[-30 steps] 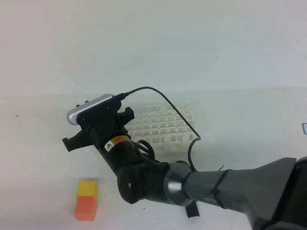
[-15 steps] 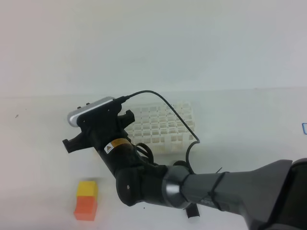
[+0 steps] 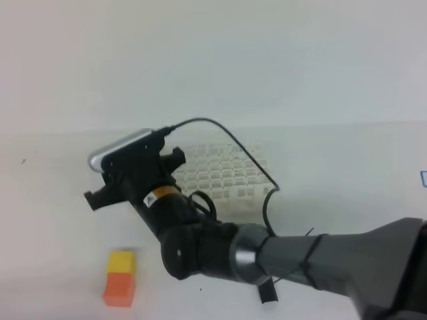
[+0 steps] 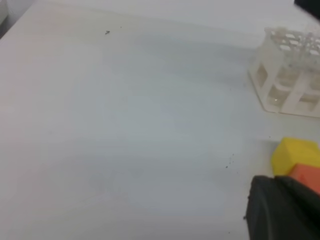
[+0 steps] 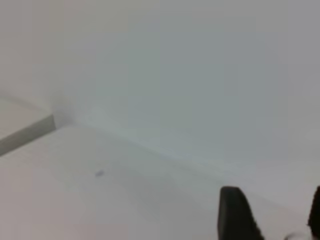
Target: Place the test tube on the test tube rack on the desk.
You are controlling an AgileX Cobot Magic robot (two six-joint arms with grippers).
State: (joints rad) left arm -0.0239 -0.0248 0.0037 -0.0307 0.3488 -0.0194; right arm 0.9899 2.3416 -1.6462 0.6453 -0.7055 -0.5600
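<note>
so one test tube rack (image 3: pixel 223 175), one yellow-and-orange block (image 3: pixel 120 278); right fingers (image 5: pixel 235 212) spread apart, left closed.

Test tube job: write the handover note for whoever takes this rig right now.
Rack: upright on the desk.
Left gripper: shut, holding nothing visible, low over the desk beside the yellow-orange block.
Right gripper: open, the test tube's rounded, clear end between its fingers, reaching across near the left end of the rack.
Test tube: only its end made out, between the right fingers, so I cannot tell whether it stands in the rack.
Done: placement unconfirmed.
Left: check the rack for the tube, then likely retract the right arm.
</note>
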